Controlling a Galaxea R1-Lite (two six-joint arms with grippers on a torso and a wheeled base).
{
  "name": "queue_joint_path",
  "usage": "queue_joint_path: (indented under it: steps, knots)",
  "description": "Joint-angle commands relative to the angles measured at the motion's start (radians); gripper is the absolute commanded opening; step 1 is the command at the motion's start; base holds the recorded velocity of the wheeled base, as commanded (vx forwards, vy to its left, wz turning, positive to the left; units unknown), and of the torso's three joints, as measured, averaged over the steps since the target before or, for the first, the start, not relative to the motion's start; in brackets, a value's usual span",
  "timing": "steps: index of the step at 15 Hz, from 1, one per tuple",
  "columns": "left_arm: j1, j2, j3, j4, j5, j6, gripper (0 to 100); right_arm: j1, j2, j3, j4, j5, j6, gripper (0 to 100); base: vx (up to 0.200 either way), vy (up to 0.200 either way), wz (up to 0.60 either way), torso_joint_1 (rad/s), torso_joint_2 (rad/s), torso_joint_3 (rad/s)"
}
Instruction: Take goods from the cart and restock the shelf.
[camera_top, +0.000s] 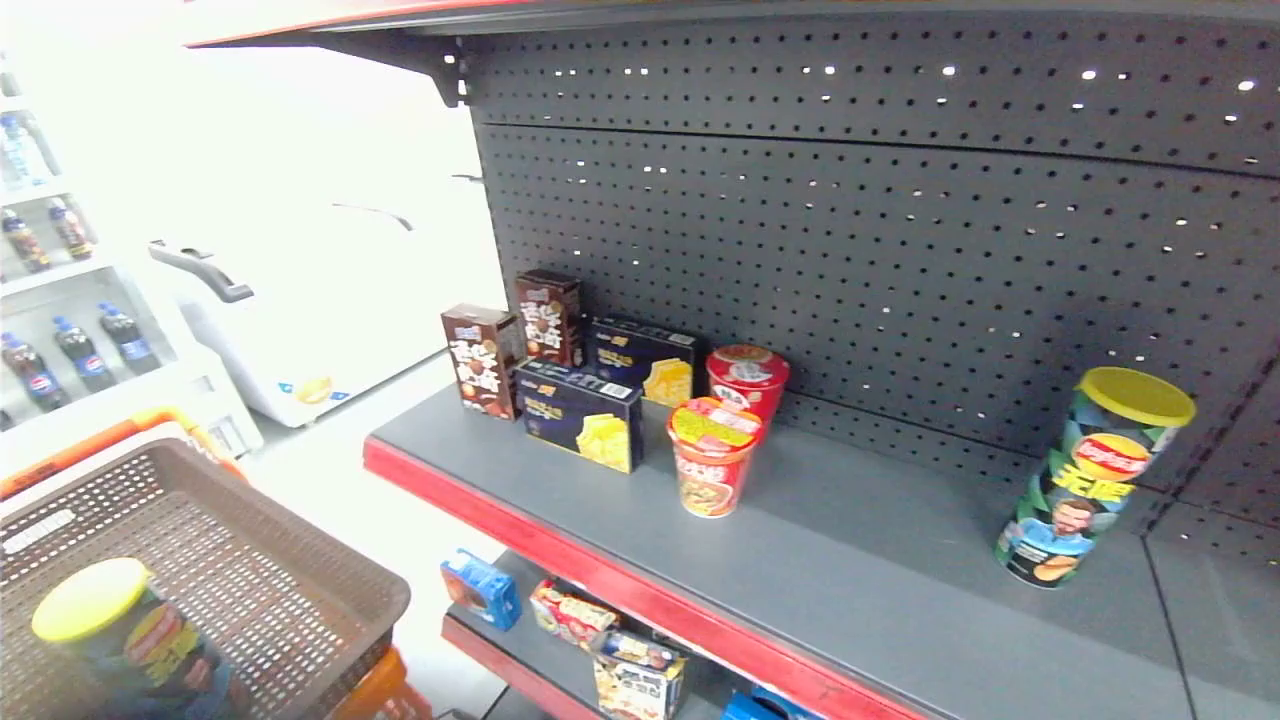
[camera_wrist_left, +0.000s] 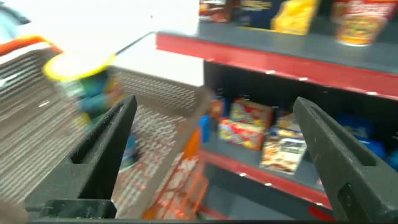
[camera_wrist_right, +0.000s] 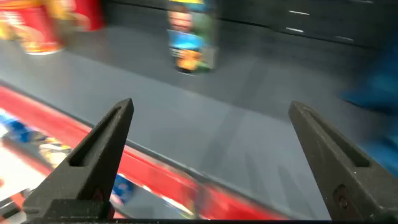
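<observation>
A yellow-lidded chip can (camera_top: 130, 640) stands in the brown perforated cart basket (camera_top: 250, 560) at the lower left; the left wrist view shows the same can (camera_wrist_left: 87, 87). A matching chip can (camera_top: 1095, 475) stands on the grey shelf (camera_top: 850, 560) at the right, and it shows far off as the shelf can (camera_wrist_right: 193, 37). My left gripper (camera_wrist_left: 214, 155) is open, out in front of the basket and the lower shelf. My right gripper (camera_wrist_right: 211, 162) is open over the shelf's front edge, with nothing between its fingers.
On the shelf's left stand two brown boxes (camera_top: 485, 360), two dark blue boxes (camera_top: 580, 412) and two red noodle cups (camera_top: 712, 455). Snack packs (camera_top: 570, 612) lie on the lower shelf. A black pegboard (camera_top: 900, 230) backs the shelf. A drinks fridge (camera_top: 60, 300) stands far left.
</observation>
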Motion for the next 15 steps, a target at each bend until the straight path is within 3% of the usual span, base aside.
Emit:
queue_joint_path:
  steps: [1,8,10,11,12,13,14,15]
  knots:
    - [0.000,0.000,0.000,0.000,0.003,-0.001,100,0.000,0.000,0.000,0.000,0.000,0.000,100,0.000,0.000,0.60,0.002,0.01,0.002]
    - [0.000,0.000,0.000,-0.001,0.001,0.003,100,0.000,0.000,0.001,-0.001,0.000,0.009,100,0.000,0.000,0.60,0.004,0.00,0.004]
    - [0.002,0.000,0.002,-0.001,0.007,0.006,100,0.000,0.000,0.001,-0.001,0.001,0.003,100,0.000,0.000,0.00,0.000,0.00,0.000]
    - [0.000,0.012,-0.121,0.005,0.015,0.061,100,0.000,0.000,0.001,-0.001,0.001,0.003,100,0.000,0.000,0.00,0.000,0.00,0.000]
    - [-0.005,0.171,-0.319,0.056,0.012,0.110,100,0.000,0.000,0.001,-0.001,0.001,0.003,100,0.000,0.000,0.00,0.000,0.00,0.000]
    - [-0.005,0.171,-0.319,0.056,0.012,0.110,100,0.000,0.000,0.001,-0.001,0.001,0.003,100,0.000,0.000,0.00,0.000,0.00,0.000]
    - [-0.014,0.457,-0.567,0.220,-0.005,0.105,100,0.000,0.000,0.001,-0.001,0.001,0.003,100,0.000,0.000,0.00,0.000,0.00,0.000]
    - [-0.020,0.506,-0.555,0.234,-0.028,0.105,100,0.000,0.000,0.001,-0.001,0.001,0.003,100,0.000,0.000,0.00,0.000,0.00,0.000]
